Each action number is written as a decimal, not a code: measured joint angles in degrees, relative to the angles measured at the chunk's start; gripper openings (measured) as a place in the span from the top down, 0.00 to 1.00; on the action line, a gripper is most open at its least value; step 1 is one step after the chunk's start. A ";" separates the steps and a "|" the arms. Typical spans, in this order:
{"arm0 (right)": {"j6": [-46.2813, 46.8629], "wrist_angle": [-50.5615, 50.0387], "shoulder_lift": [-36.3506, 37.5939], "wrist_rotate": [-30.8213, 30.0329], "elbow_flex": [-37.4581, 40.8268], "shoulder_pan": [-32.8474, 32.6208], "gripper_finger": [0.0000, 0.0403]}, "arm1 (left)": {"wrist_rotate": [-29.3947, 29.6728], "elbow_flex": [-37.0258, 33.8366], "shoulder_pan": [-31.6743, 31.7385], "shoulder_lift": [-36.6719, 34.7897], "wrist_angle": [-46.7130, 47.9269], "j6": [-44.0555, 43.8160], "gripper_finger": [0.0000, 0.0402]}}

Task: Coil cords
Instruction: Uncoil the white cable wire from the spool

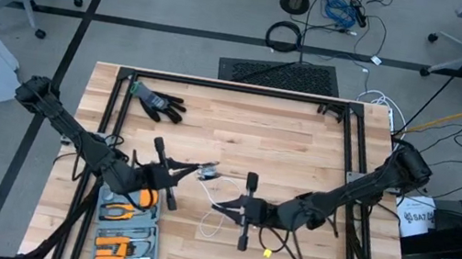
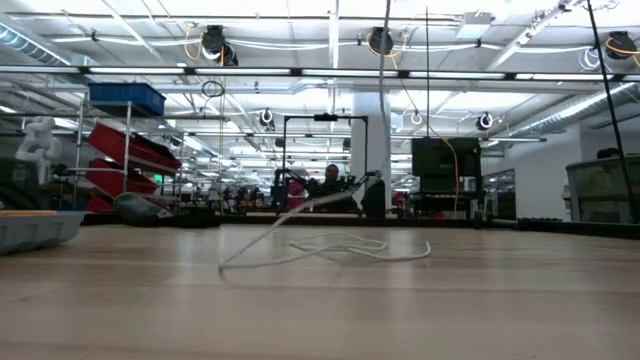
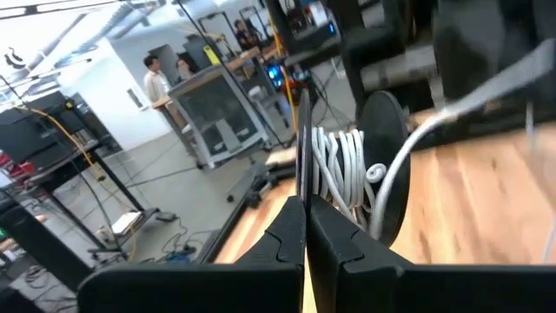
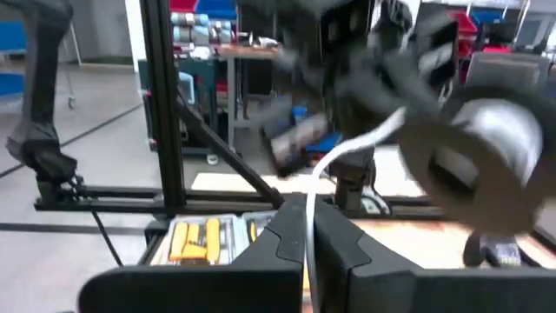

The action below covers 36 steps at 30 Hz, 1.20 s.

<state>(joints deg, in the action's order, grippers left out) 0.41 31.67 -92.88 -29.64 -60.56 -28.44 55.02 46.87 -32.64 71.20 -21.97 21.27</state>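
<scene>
The left gripper point(image 1: 192, 172) sits at mid-bench, its fingers point(image 3: 287, 239) closed on the rim of a black spool point(image 1: 208, 171). The right gripper point(image 1: 223, 208) sits just beside it, toward the front edge, its fingers point(image 4: 334, 248) closed on the white cord point(image 1: 217, 204).

High view: the cord runs from the spool to the right gripper, then on toward the front edge of the bench point(image 1: 303, 141) as a loose loop. Both arms reach in from opposite sides and nearly meet at the centre. A black glove point(image 1: 156, 102) lies at the far left of the bench. A grey tool tray point(image 1: 127, 225) sits at the front left.

Low view: the cord point(image 2: 330, 245) lies on the bench in flat, loose loops, long axis across the picture. One strand rises at a slant, then up out of view. Neither gripper can be made out clearly here.

Left wrist view: the spool point(image 3: 382, 174) stands on edge, with several turns of cord point(image 3: 339, 169) wound between its two discs. One strand leaves the spool toward the right arm. People stand in the room beyond.

Right wrist view: the cord point(image 4: 343, 156) passes between the closed fingers and runs up and away to the spool point(image 4: 486, 156), which is blurred. The tool tray point(image 4: 204, 239) shows beyond the fingers.
</scene>
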 joint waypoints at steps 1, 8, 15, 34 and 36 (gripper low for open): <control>0.42 -0.01 -0.61 0.02 -0.01 0.27 1.00 | 0.00 0.00 -0.11 0.00 -1.53 0.03 1.00; 1.15 -0.16 -3.62 0.00 0.00 1.48 1.00 | -0.09 0.00 -0.50 0.00 -5.17 0.58 1.00; 1.96 -6.25 -4.04 -0.34 0.00 2.54 1.00 | -1.32 0.00 -0.96 0.00 -8.43 0.50 1.00; 7.28 -30.89 2.24 0.03 0.00 3.10 1.00 | -2.64 2.84 -6.21 -0.04 -9.87 2.13 1.00; 8.56 -33.60 3.23 0.13 0.00 2.88 0.99 | -2.64 2.84 -6.18 -0.04 -9.89 2.11 1.00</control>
<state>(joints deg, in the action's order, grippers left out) 8.98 -1.93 -89.65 -29.50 -60.55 -25.56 52.38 49.71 -38.83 71.16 -31.86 23.38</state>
